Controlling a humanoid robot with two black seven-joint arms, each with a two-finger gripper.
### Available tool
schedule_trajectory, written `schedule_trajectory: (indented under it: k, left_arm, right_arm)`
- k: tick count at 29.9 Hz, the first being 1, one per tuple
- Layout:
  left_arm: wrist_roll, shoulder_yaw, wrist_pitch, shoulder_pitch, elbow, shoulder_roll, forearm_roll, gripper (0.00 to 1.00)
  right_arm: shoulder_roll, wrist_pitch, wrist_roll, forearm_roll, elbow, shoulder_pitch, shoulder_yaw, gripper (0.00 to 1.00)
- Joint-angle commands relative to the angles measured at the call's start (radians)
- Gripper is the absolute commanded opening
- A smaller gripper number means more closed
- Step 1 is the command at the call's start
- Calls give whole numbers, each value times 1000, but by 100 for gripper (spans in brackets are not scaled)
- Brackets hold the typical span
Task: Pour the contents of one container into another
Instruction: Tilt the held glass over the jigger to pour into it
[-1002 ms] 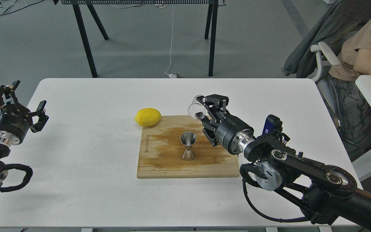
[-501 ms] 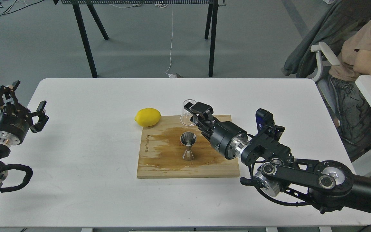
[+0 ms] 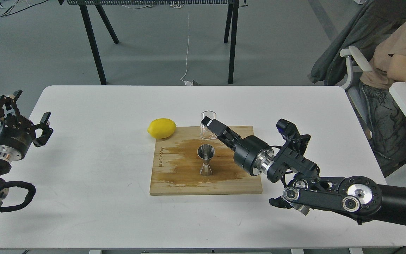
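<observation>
The small clear cup (image 3: 208,120) is held upright in the air above the wooden cutting board (image 3: 174,183). My right gripper (image 3: 210,127) reaches in from the right and is shut on the cup, one dark finger across its front. The steel jigger (image 3: 205,160) stands upright on the board, a little nearer to me than the cup and apart from the gripper. My left gripper (image 3: 19,106) hangs open with nothing in it over the table's left edge, far from both.
A yellow lemon (image 3: 161,127) lies at the board's far left corner. A wet brown stain covers much of the board around the jigger. A seated person (image 3: 397,70) is beyond the white table's (image 3: 93,197) right edge.
My right gripper has turned the cup from tilted on its side back to upright and still holds it in the air above the board. The right arm dropped lower. The left arm barely moved.
</observation>
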Motion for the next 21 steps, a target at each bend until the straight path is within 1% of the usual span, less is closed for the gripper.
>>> schedule_trajectory:
  k: [1,4,8,21]
  left_arm:
    - [0,0,0,2,0,0,0,98]
    - [0,0,0,2,0,0,0,98]
    - [0,-1,0,0,0,1,-2,98]
    - [0,-1,0,2,0,1,-2,98]
  right_arm:
    - [2,0,29,-2,-3,5,-5,39]
    - [4,0,47,-5,-12,8,-13,39]
    - [8,0,54,-30,-32,32,-77,39]
    - [30,0,57,-57,-66,68,-132,39]
